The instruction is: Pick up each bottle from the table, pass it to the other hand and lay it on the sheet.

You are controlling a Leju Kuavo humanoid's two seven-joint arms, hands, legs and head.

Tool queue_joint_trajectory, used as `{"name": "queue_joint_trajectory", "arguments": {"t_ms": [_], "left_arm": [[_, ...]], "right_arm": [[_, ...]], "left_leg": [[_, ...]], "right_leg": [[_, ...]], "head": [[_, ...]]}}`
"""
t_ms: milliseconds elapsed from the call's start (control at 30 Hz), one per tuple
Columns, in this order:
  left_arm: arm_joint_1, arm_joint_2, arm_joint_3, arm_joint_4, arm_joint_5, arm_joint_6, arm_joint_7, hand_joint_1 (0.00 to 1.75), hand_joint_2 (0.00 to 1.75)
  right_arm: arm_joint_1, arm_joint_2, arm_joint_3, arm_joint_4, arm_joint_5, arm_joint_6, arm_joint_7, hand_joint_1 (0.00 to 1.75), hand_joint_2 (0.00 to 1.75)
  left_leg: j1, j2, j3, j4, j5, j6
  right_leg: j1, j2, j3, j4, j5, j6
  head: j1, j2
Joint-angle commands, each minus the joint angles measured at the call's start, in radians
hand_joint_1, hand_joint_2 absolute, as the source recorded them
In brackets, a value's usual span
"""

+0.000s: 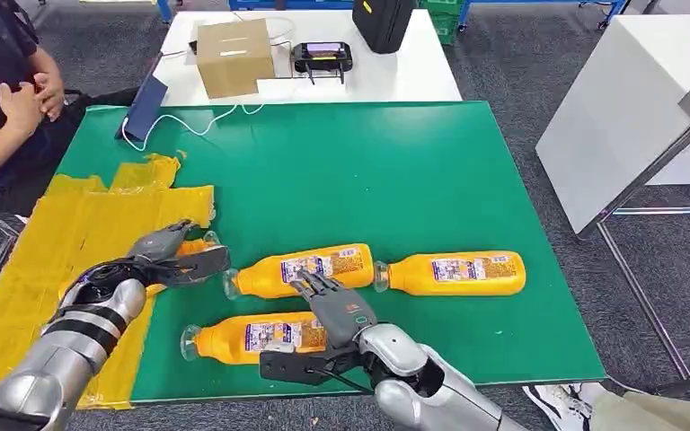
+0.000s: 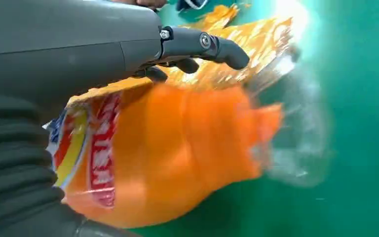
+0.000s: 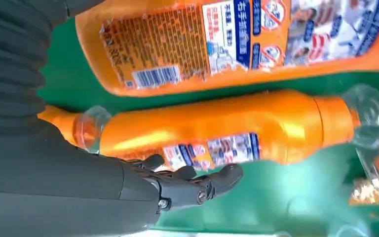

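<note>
The left hand [image 1: 157, 260] grips an orange bottle [image 1: 189, 247] over the yellow sheet [image 1: 63, 233]; the right hand [image 1: 332, 310] hovers with fingers spread between two of three bottles [image 1: 305, 271] lying crosswise, caps leftward, on the green table [image 1: 341, 171], grey carpet around.

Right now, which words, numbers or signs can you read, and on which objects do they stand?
None can be read with certainty.
Nearest bottle: barcode, prohibition signs and Chinese print, too small.
Middle bottle: label too small.
Bottle under the left hand: red lettering, blurred.
Cardboard box: no print visible.
</note>
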Motion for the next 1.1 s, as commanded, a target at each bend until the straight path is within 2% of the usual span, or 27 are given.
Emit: {"name": "queue_joint_trajectory", "arguments": {"t_ms": [33,233,367,400,433,467,500,533,767,967,1100], "left_arm": [[-0.031,-0.046,0.022,-0.06,0.058,-0.018,-0.006,0.0,0.0],[-0.018,-0.06,0.03,-0.1,0.091,-0.01,-0.007,0.0,0.0],[-0.014,-0.099,0.048,-0.144,0.176,-0.022,-0.019,0.0,0.0],[-0.018,-0.117,0.053,-0.155,0.227,-0.036,-0.027,0.0,0.0],[-0.025,-0.125,0.047,-0.157,0.243,-0.037,-0.026,0.0,0.0],[-0.029,-0.133,0.047,-0.159,0.263,-0.036,-0.025,0.0,0.0],[-0.032,-0.134,0.041,-0.16,0.268,-0.036,-0.021,0.0,0.0],[-0.033,-0.14,0.048,-0.161,0.287,-0.036,-0.022,0.0,0.0],[-0.026,-0.162,0.051,-0.213,0.41,-0.005,-0.047,0.0,0.0],[-0.012,-0.177,0.042,-0.269,0.475,0.033,-0.05,0.0,0.0],[0.024,-0.211,0.099,-0.329,0.601,0.042,-0.071,0.0,0.0]], "right_arm": [[-0.073,0.007,0.077,0.134,-0.015,0.033,-0.011,0.0,1.75],[-0.092,0.008,0.116,0.15,-0.017,0.063,-0.02,0.0,1.75],[-0.137,0.015,0.198,0.203,-0.025,0.149,-0.05,0.0,1.75],[-0.166,0.023,0.24,0.24,-0.036,0.202,-0.077,0.0,1.75],[-0.182,0.027,0.263,0.26,-0.033,0.221,-0.088,1.06,1.75],[-0.198,0.032,0.284,0.279,-0.034,0.244,-0.095,1.5,1.75],[-0.202,0.036,0.288,0.288,-0.034,0.242,-0.095,1.5,1.75],[-0.208,0.039,0.298,0.297,-0.04,0.258,-0.105,1.75,1.75],[-0.242,0.059,0.371,0.385,-0.046,0.282,-0.155,1.75,1.75],[-0.245,0.081,0.4,0.485,-0.005,0.234,-0.206,1.75,1.75],[-0.24,0.083,0.391,0.524,0.026,0.187,-0.2,1.75,1.75]], "left_leg": [[0.001,-0.002,0.001,0.0,0.0,-0.001],[0.001,-0.002,0.002,0.0,-0.001,-0.001],[0.001,-0.002,0.002,0.001,-0.001,-0.001],[0.001,-0.002,0.001,0.0,0.0,-0.001],[0.001,-0.003,0.001,0.001,-0.001,-0.001],[0.001,-0.002,0.001,0.001,0.0,-0.001],[0.001,-0.003,0.001,0.001,-0.001,-0.001],[0.001,-0.002,0.0,0.001,0.0,0.0],[0.001,-0.001,0.002,0.0,0.0,-0.001],[0.001,-0.002,0.004,-0.001,0.001,-0.001],[0.001,0.0,0.007,-0.001,0.001,-0.002]], "right_leg": [[0.001,0.002,0.001,0.0,0.0,-0.001],[0.0,0.003,0.002,0.0,-0.001,-0.002],[0.0,0.004,0.002,0.001,-0.001,-0.002],[0.0,0.003,0.001,0.0,0.0,-0.001],[0.001,0.003,0.002,0.001,-0.001,-0.002],[0.0,0.003,0.001,0.001,0.0,-0.001],[0.0,0.003,0.002,0.001,-0.001,-0.002],[0.001,0.002,0.001,0.0,0.0,-0.001],[0.001,0.004,0.003,0.0,0.001,-0.004],[0.001,0.002,0.004,-0.001,0.001,-0.003],[0.001,0.002,0.005,0.0,0.002,-0.003]], "head": [[0.0,0.0],[0.0,0.0],[0.0,0.0],[0.0,0.0],[0.0,0.0],[0.0,0.0],[0.0,0.0],[0.0,0.0],[0.0,0.0],[0.0,0.0],[0.0,0.0]]}}
